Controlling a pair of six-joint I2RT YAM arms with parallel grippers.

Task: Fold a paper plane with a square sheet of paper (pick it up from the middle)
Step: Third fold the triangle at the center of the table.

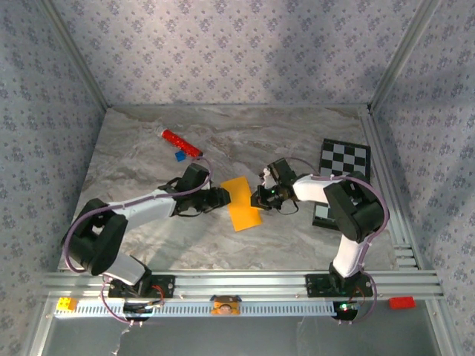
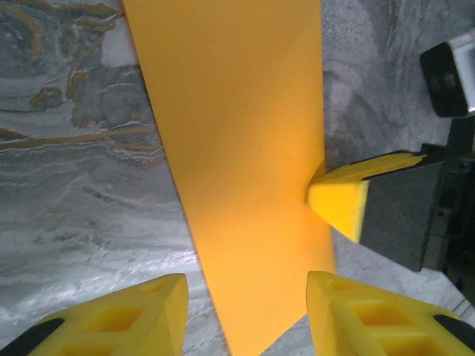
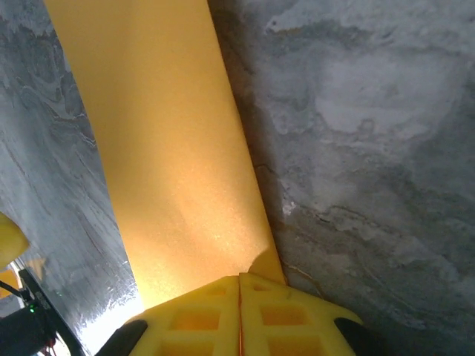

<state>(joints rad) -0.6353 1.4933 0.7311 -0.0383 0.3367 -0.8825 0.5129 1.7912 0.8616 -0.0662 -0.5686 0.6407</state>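
The square sheet of paper (image 1: pixel 243 202) lies mid-table as an orange-yellow folded rectangle, longer than it is wide. A paper plane is out of view. My left gripper (image 1: pixel 221 196) stands open at the sheet's left edge. In the left wrist view its gripper (image 2: pixel 249 311) straddles the near corner of the paper (image 2: pixel 237 148), with both fingers apart from it. My right gripper (image 1: pixel 260 198) is at the sheet's right edge. In the right wrist view its gripper (image 3: pixel 239 285) is shut, jaws pressed together on the edge of the paper (image 3: pixel 171 148).
A red cylinder (image 1: pixel 182 143) and a small blue block (image 1: pixel 179 156) lie at the back left. A black-and-white checkered board (image 1: pixel 343 159) sits at the right, close behind the right arm. The marble table (image 1: pixel 297 237) has metal frame rails along its edges.
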